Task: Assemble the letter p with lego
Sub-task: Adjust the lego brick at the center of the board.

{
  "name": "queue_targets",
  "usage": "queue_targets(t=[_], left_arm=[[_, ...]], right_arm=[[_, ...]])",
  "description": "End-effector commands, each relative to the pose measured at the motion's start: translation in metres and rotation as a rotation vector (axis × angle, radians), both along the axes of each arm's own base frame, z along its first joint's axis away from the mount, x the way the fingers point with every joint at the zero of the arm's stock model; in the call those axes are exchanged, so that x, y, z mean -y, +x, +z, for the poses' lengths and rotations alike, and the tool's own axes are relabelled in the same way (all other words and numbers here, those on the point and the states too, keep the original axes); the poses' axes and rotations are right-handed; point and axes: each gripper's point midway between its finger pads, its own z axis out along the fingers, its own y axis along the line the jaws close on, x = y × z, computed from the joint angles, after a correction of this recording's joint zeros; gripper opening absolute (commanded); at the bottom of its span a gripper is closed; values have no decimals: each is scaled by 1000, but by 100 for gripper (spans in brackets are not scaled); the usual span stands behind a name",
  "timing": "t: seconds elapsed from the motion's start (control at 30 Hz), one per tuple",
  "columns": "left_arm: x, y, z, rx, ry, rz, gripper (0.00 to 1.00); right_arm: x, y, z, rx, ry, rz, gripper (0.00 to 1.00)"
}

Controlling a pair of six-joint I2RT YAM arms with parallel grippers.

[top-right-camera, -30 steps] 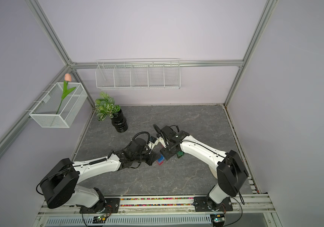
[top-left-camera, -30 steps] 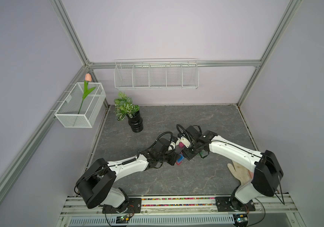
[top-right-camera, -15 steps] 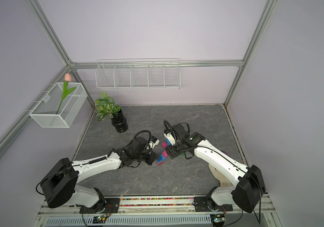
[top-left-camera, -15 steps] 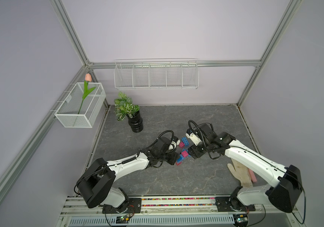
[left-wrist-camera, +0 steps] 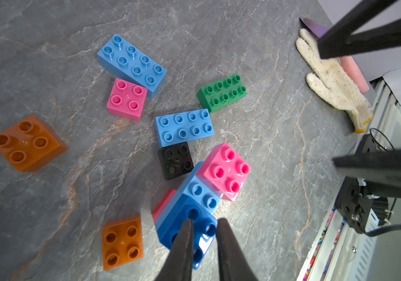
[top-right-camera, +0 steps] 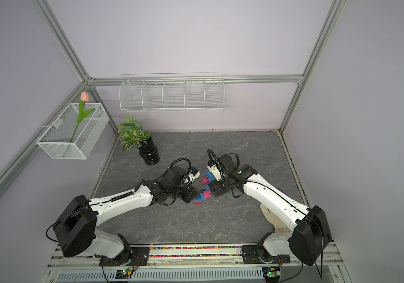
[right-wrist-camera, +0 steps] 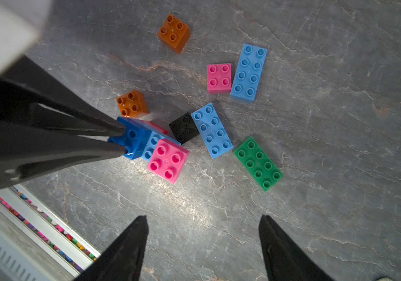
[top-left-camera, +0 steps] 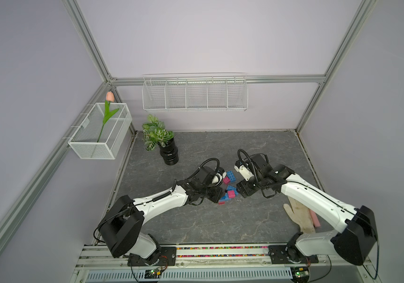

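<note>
Lying under left fingers (left-wrist-camera: 183, 248), dark blue brick (left-wrist-camera: 193, 211)

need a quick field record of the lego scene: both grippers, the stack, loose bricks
left gripper: fingers slightly apart, tips on the dark blue brick; grip unclear
right gripper: open, nothing between the fingers
stack: dark blue brick and pink brick on a light blue brick, red brick beneath
loose squares: orange brick, second orange brick, black brick, second pink brick
loose oblongs: green brick, light blue oblong, another light blue oblong
letter p: not formed yet
aside: glove
</note>
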Motion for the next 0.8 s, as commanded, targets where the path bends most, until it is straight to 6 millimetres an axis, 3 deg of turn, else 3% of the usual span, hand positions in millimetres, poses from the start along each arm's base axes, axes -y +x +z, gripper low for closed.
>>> queue_targets(t=[0.0,0.2,0.4,0.77], left_arm=[[2,2,22,54,-37,-13,28],[-2,0,39,107,-86,-14,38],[-13,2,56,192,-121,29,46],[-44,14,47,249,-65,177,47]], right_arm=[[4,8,-3,-5,-12,-57,76],[-8,33,-24,-61,-64,-141,75],[-24,73,-51,-59,-131,-197,74],[-50,140,-95,-73,-180,-253,71]])
